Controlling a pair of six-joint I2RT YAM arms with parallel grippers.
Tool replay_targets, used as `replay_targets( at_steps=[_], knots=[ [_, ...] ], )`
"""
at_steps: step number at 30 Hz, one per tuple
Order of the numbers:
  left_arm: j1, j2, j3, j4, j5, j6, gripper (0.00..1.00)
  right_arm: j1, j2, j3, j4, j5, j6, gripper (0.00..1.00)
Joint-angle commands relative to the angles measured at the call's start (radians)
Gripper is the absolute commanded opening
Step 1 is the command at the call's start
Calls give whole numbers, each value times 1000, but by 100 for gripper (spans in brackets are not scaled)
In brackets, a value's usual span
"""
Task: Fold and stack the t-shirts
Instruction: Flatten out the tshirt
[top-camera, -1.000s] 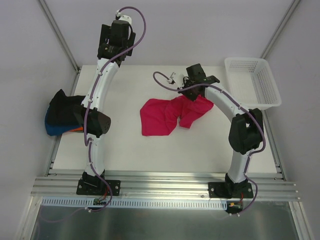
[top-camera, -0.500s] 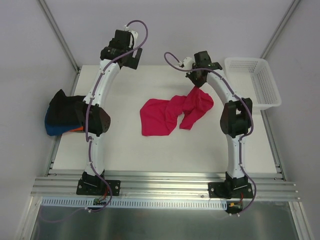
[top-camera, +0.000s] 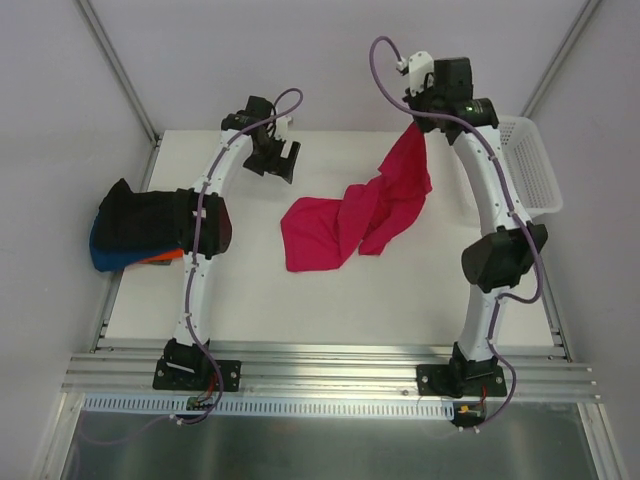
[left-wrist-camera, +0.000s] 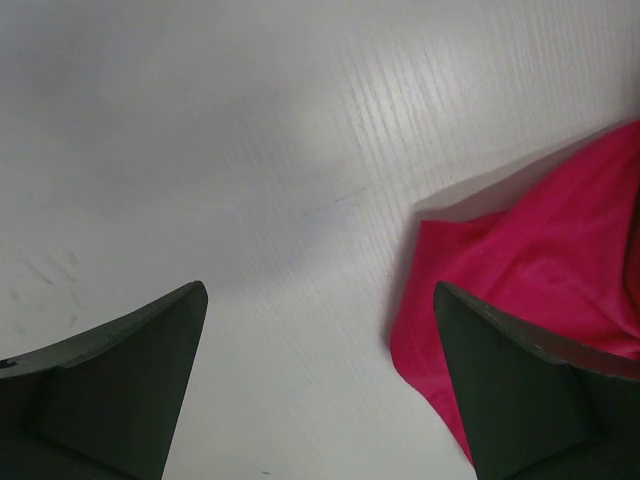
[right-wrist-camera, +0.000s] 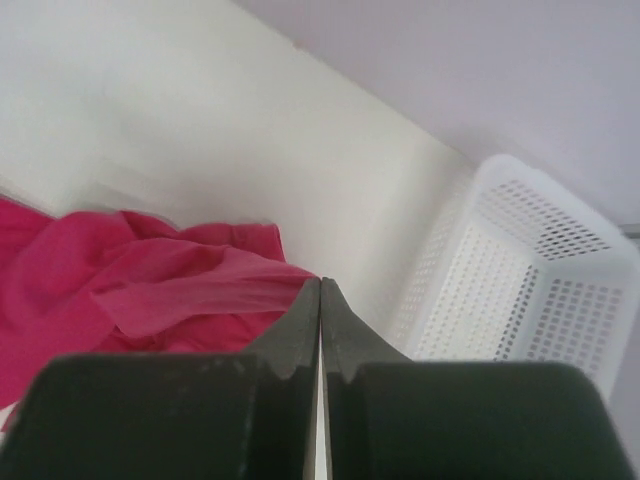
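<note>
Right pincer (right-wrist-camera: 320, 285): we saw it clamped on the far corner of the crimson-pink t-shirt (top-camera: 335, 228), held high.
Left pincer (top-camera: 280, 165): wide apart, empty, just beside the shirt's slack end toward the counter's (top-camera: 300, 300) left edge.

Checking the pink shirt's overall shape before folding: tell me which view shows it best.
Top external: the whole crimson-pink t-shirt shows, one end held up by the right tool, the rest crumpled on the table. Left wrist catches only one edge; right wrist only a bunched part below its tool.
</note>
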Motion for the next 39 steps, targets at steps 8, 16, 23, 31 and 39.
replay_targets(
  at_steps=[8, 16, 23, 31, 39],
  knots=[
    [-28, -12, -40, -44, 100, -18, 99, 18, -268, 192, 210, -67, 128, 0],
    [-50, -28, -18, -44, 116, -29, 99, 28, -276, 310, 402, -61, 173, 0],
    [-51, -78, -23, -59, 193, -15, 98, 64, -290, 265, 464, -73, 81, 0],
    [-59, -287, -156, -64, 241, 43, 85, 81, -221, 170, 407, -53, 59, 0],
    [-56, -485, -273, -21, 157, 11, 88, 172, -124, 300, 568, -110, 44, 0]
  ],
)
